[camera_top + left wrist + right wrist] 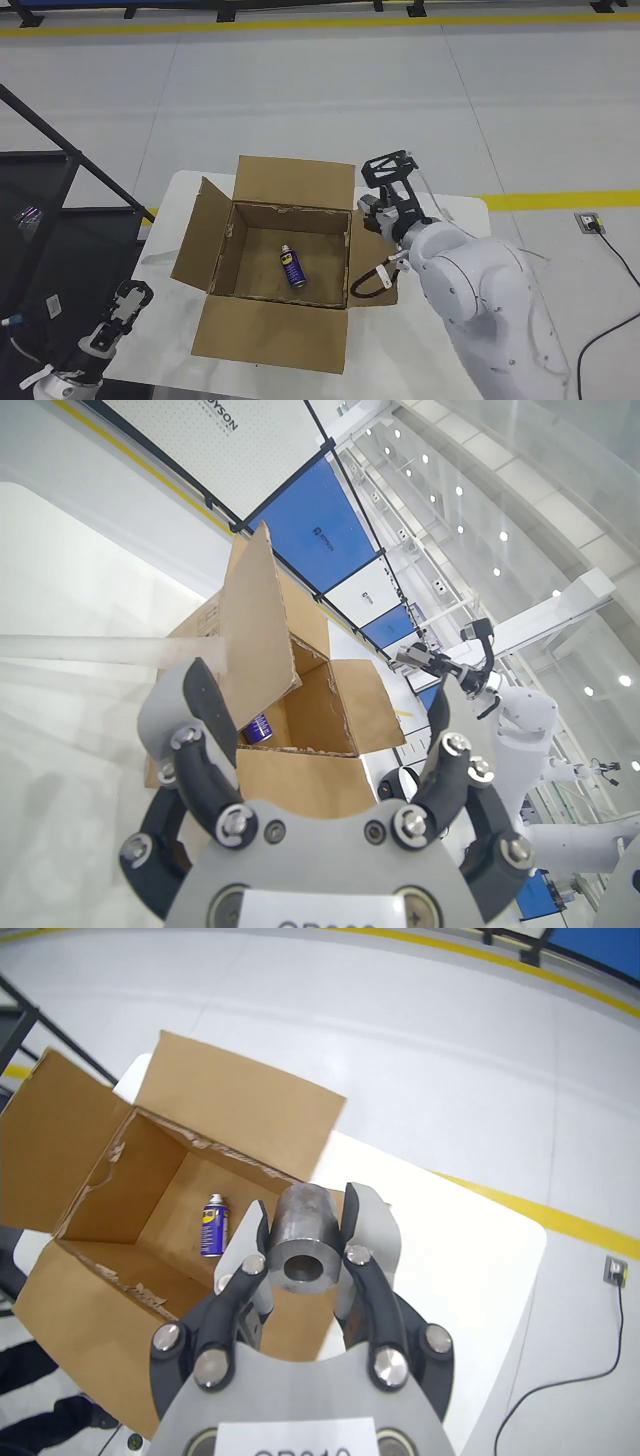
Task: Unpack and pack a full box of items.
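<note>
The cardboard box [270, 338] [85, 1323] [300, 780] stands open in the middle of the white table [445, 215] [450, 1238], with all four flaps folded outward. Inside it, a blue spray can [292, 267] [214, 1225] [258, 728] lies on its side on the bottom, roughly in the centre and apart from the walls.

At the box's right side, near its far right corner, we see the right tool [306, 1200] held above the table. Its fingers are closed on a grey metal cylinder [304, 1238] with a round bore through its end face. The cylinder is gripped by its curved sides, one finger on each side.

The left tool [320, 680] [130, 297] sits off the table's near left corner, well apart from the box and pointing toward it. Its fingers are spread wide with nothing between them.

On the floor to the right of the table runs a yellow line [560, 200], and beside it a floor socket [588, 222] [616, 1269] has a black cable plugged in.
</note>
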Tool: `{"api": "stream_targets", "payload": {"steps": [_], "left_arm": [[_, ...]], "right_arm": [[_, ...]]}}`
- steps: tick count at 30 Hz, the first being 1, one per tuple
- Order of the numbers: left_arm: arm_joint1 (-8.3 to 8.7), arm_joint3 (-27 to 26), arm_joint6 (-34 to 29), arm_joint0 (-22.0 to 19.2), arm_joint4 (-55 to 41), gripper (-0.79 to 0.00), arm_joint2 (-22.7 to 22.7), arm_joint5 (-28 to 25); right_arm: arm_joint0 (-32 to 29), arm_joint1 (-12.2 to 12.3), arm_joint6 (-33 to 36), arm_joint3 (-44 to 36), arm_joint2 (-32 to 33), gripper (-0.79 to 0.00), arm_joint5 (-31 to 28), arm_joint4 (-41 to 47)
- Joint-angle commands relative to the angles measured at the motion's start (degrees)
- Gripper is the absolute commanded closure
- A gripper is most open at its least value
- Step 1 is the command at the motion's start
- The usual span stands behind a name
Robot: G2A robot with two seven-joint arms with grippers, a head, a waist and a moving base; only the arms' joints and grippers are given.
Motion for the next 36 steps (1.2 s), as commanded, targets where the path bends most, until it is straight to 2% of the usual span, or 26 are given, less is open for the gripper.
{"api": "stream_targets", "payload": {"steps": [1,6,9,13,17,18,20,24,27,36], "left_arm": [[-0.06,0.4,0.4,0.6,-0.5,-0.785,-0.4,-0.2],[-0.14,1.0,1.0,1.7,-1.6,-0.785,-1.8,-0.9],[-0.16,1.1,0.9,2.0,-2.0,-0.785,-2.3,-1.1],[-0.18,1.0,0.7,2.1,-2.2,-0.785,-2.6,-1.1],[-0.14,0.9,-0.1,1.8,-1.3,-0.785,-2.6,-0.9],[-0.14,0.9,-0.2,1.7,-1.3,-0.785,-2.5,-0.9],[-0.13,1.1,-0.2,1.4,-1.2,-0.785,-2.4,-0.7],[-0.12,1.3,-0.6,0.9,-1.2,-0.785,-2.0,-0.6],[-0.11,1.5,-0.7,0.6,-1.2,-0.785,-1.9,-0.5],[-0.18,0.9,0.0,0.8,0.1,-0.785,-2.3,-1.0]], "right_arm": [[3.6,-1.0,0.0,6.6,-6.0,0.000,0.0,0.8],[10.0,-4.0,-2.0,22.4,-15.9,0.000,0.7,4.4],[12.9,-5.8,-3.9,32.6,-20.5,0.000,1.5,3.5],[15.4,-8.2,-7.3,44.4,-24.2,0.000,2.1,5.0],[17.5,-10.3,-9.3,52.5,-26.0,0.000,1.8,7.8],[17.9,-10.8,-9.6,53.9,-26.4,0.000,1.7,8.0],[18.5,-11.7,-10.0,56.4,-27.1,-0.129,1.3,9.0],[19.2,-13.2,-11.2,59.7,-28.2,-0.160,1.1,9.7],[19.8,-14.1,-11.9,61.4,-28.5,-0.286,0.7,10.3],[21.3,-15.7,-12.3,63.3,-28.0,-0.326,-0.4,11.0]]}}
